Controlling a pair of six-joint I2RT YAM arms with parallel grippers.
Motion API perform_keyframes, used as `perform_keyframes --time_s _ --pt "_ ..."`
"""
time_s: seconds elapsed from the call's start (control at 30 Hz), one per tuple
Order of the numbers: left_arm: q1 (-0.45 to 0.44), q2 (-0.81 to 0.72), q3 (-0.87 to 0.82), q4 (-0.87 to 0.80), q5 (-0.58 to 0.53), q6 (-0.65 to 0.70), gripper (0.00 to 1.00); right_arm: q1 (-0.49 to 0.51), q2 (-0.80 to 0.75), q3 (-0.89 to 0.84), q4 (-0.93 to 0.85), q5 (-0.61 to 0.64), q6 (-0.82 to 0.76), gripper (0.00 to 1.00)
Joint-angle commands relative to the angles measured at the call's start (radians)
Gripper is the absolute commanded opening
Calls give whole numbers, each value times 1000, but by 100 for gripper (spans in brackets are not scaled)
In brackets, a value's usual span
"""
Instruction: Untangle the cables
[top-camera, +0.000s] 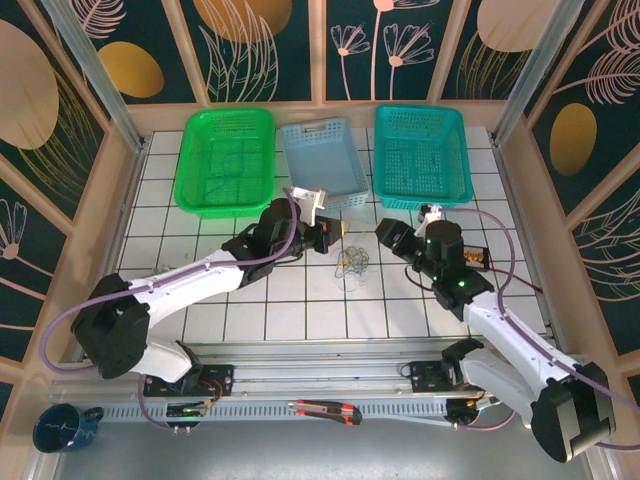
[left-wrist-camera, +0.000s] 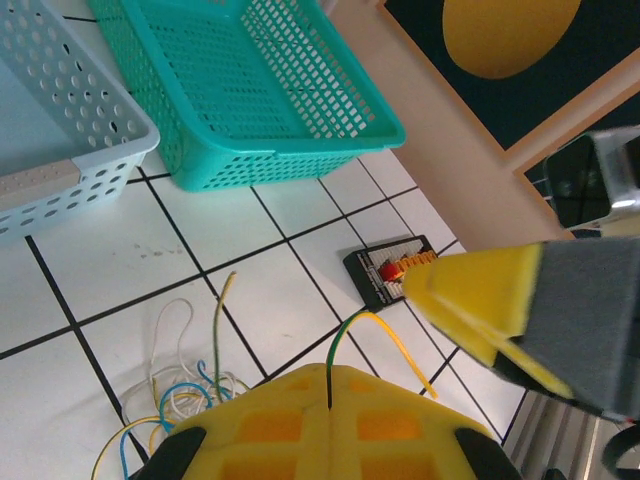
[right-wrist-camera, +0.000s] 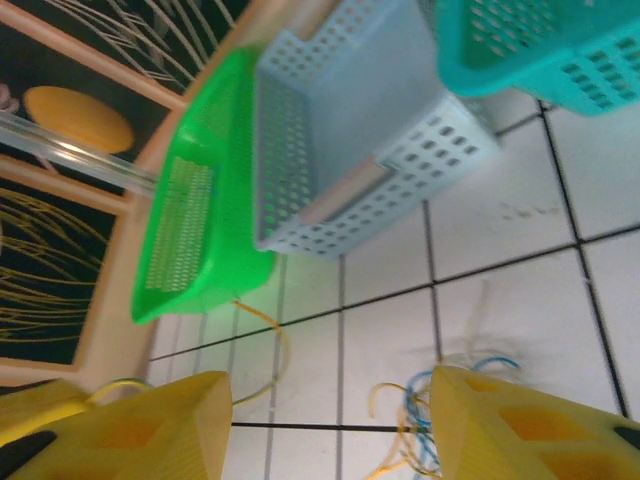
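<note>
Three baskets along the far edge: green basket (top-camera: 205, 140), pale blue basket (top-camera: 320, 160), teal basket (top-camera: 420, 150). One loose tangle of cables (top-camera: 352, 262) on the tiles (top-camera: 290, 300) between two grippers. Left gripper (left-wrist-camera: 385, 335) shut, a green-yellow wire (left-wrist-camera: 345, 325) arching off its lower finger (left-wrist-camera: 330, 430); right gripper (right-wrist-camera: 325, 400) spread wide. Blue strands (left-wrist-camera: 185, 392) plain from both wrists, faint from above.
</note>
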Motion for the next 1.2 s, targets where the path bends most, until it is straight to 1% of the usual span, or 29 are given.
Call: perform_keyframes --time_s 0.0,0.1,0.2,0.47,0.57,0.67,0.8,0.9,0.93,1.17 --pt "-5 -21 -15 59 -10 -21 0 -5 7 49 47 -110 -74 54" --pt "-6 -19 -11 60 -9 -22 0 -4 41 62 100 -189 -89 54" --pt "-6 -17 -9 61 -4 -24 0 -3 79 70 138 -240 -89 52" --pt "-5 -18 -5 67 2 -25 0 9 183 88 201 -292 -76 47" --pt "-5 -16 -3 70 9 -26 0 11 212 100 216 -298 -76 44" --pt "-5 -11 -4 72 19 -23 0 11 231 117 217 -301 -79 37" --pt "-5 -7 -5 76 30 -20 0 11 244 148 193 -293 -100 24" --pt "-5 -3 -9 81 36 -19 0 10 246 170 173 -284 -115 8" --pt "-6 -1 -10 83 38 -19 0 10 246 177 164 -282 -125 1" --pt "-4 11 -23 99 50 -14 0 2 243 266 93 -269 -181 0"
